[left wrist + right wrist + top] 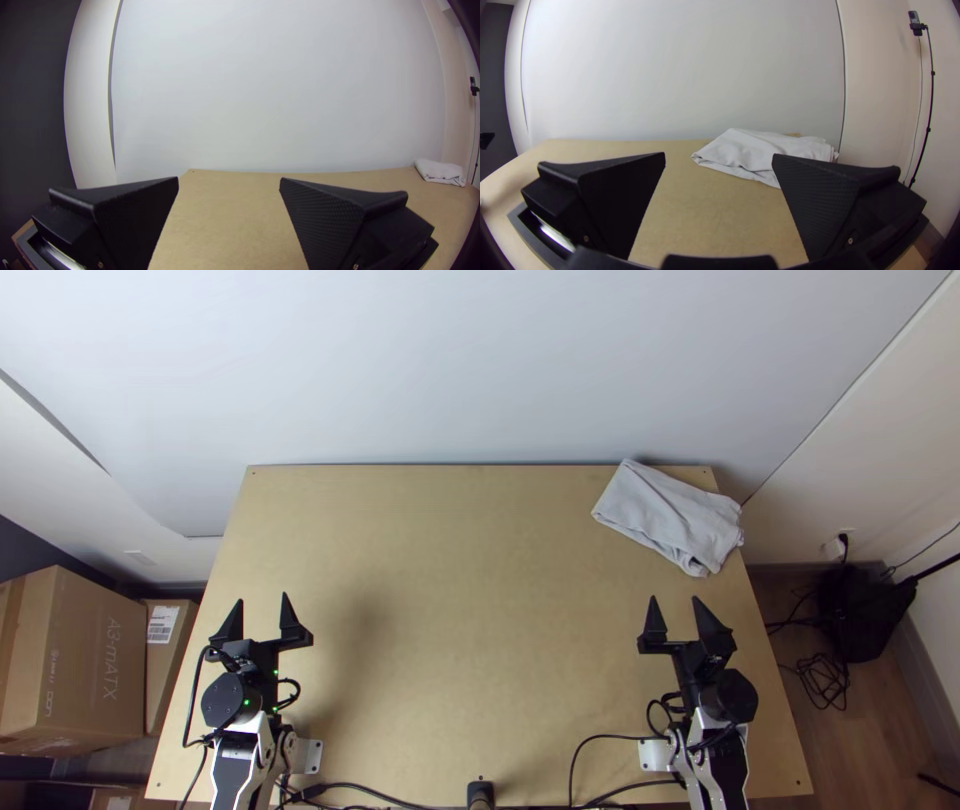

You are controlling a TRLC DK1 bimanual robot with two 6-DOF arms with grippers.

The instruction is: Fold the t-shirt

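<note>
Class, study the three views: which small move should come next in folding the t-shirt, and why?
Probably the right gripper should ease forward toward the t-shirt: its fingers are open and empty, and the shirt lies in a compact bundle at the table's far right corner, ahead of that arm.

Beyond the right gripper (674,598), whose fingers (812,200) are standing apart, the pale t-shirt (750,152) is lying folded on the table (705,215).

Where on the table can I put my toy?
The middle of the table is bare, between the left gripper and right gripper and back to the wall. So is its far left corner. It's crowded at the far right corner, by the shirt, and along the near edge, by cables.
</note>
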